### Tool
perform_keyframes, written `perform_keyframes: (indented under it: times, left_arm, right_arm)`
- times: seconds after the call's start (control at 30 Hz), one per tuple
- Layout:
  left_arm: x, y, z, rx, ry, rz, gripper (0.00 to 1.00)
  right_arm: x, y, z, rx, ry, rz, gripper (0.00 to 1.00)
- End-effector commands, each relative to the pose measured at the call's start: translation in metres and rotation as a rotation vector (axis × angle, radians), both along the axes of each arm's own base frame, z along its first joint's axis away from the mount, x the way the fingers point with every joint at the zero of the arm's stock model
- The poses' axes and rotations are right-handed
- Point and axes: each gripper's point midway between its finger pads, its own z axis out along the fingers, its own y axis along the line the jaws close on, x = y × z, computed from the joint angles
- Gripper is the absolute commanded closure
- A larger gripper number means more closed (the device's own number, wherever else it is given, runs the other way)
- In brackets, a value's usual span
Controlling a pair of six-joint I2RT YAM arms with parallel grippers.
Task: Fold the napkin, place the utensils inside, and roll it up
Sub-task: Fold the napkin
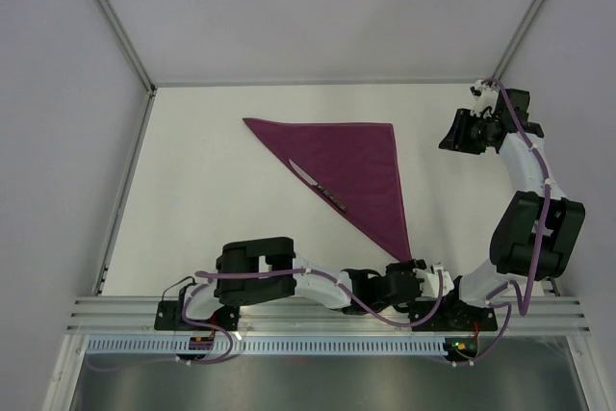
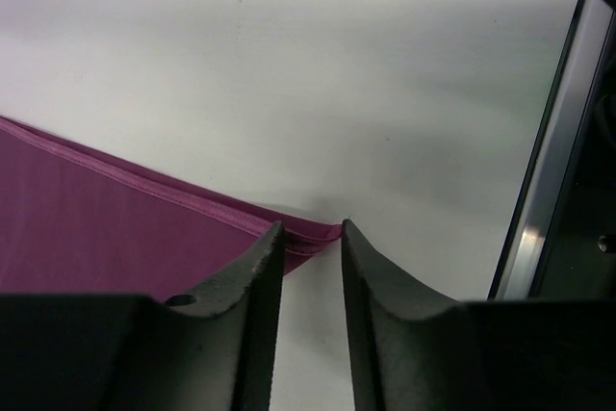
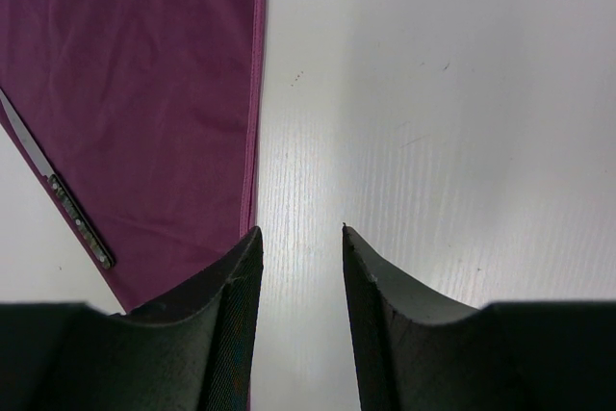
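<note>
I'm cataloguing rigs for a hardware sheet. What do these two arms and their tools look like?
The left arm and right arm alternate white and black segments, with a purple cable looped along each. The left tool and right tool each have two black, matte fingers with straight inner faces. No markings are legible.

Bright diffuse light, soft faint shadows, slightly blurred foreground in wrist views.

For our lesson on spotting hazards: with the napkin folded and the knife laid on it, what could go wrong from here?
The slim silver knife with dark handle lies along the diagonal edge of the folded purple cloth napkin, so rolling may nudge it off. The left gripper straddles only the near corner's very tip; a pinch there might slip or catch one layer.
</note>
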Motion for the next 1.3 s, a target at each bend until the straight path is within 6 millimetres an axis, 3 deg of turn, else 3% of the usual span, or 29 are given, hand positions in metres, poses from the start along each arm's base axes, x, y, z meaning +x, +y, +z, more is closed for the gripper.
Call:
perform_keyframes:
  times: [0.0, 0.5, 0.97, 1.27]
  left_arm:
    - [0.005, -0.015, 0.019, -0.058, -0.040, 0.003, 0.66]
    - [0.009, -0.016, 0.025, -0.074, -0.030, 0.013, 0.98]
    - [0.026, -0.012, 0.058, -0.162, 0.033, 0.036, 0.98]
    - [0.064, 0.007, 0.086, -0.269, 0.154, 0.106, 0.98]
  right_arm:
    - [0.001, 0.004, 0.017, 0.010, -0.059, 0.010, 0.56]
    - [0.001, 0.004, 0.017, 0.009, -0.059, 0.011, 0.55]
    - [0.002, 0.004, 0.016, 0.010, -0.057, 0.013, 0.56]
    - [0.002, 0.004, 0.014, 0.012, -0.052, 0.015, 0.56]
